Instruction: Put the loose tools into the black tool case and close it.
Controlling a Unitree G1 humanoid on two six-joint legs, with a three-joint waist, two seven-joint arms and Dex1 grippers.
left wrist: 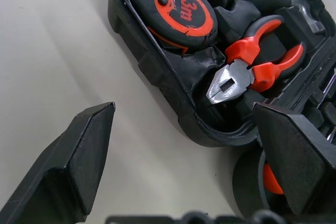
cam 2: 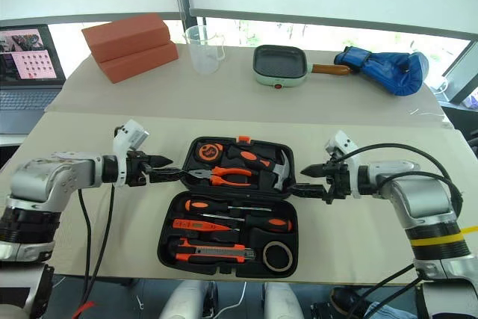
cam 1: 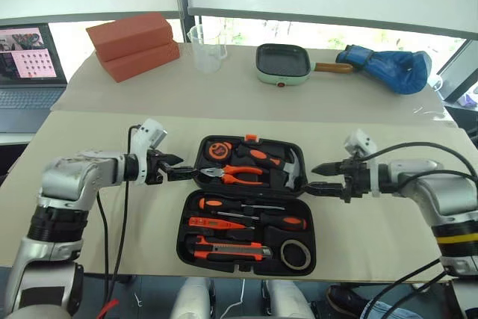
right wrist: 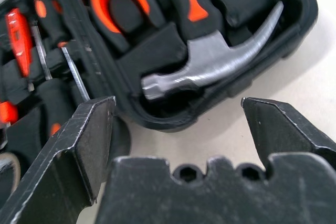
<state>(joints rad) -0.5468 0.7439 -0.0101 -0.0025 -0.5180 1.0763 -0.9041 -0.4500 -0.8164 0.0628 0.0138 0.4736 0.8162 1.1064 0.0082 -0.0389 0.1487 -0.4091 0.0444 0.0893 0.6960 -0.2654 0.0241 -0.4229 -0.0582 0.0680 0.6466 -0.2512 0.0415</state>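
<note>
Closest to the table's near edge lay the black tool case (cam 1: 246, 214), open flat at the middle of the table (cam 1: 89, 147), with every tool seated in its slots. Its near half held two screwdrivers (cam 1: 250, 213), a utility knife (cam 1: 228, 250), a slim orange tool (cam 1: 216, 224) and a tape roll (cam 1: 296, 255). Its far half held a hammer (right wrist: 210, 66), pliers (cam 1: 233, 175) and a tape measure (left wrist: 181, 11). The left gripper (cam 1: 173, 169) hung at the case's left edge, the right gripper (cam 1: 323, 179) at its right edge, both spread wide and empty.
</note>
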